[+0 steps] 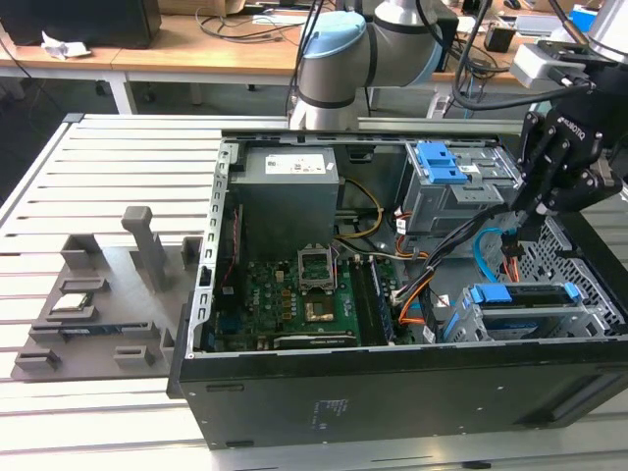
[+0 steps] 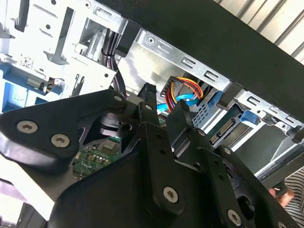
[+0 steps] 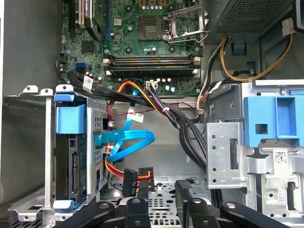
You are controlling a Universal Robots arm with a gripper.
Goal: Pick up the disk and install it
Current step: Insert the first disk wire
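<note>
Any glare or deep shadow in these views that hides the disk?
Exterior view: even room light, case interior shaded but disk visible. First wrist view: evenly lit, no glare on the motherboard. Second wrist view: bare metal drive cage blown out white; gripper a dark mass in front.

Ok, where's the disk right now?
The disk sits in the metal drive cage inside the computer case, at the exterior view's lower right, just under the gripper and next to the blue cable.
</note>
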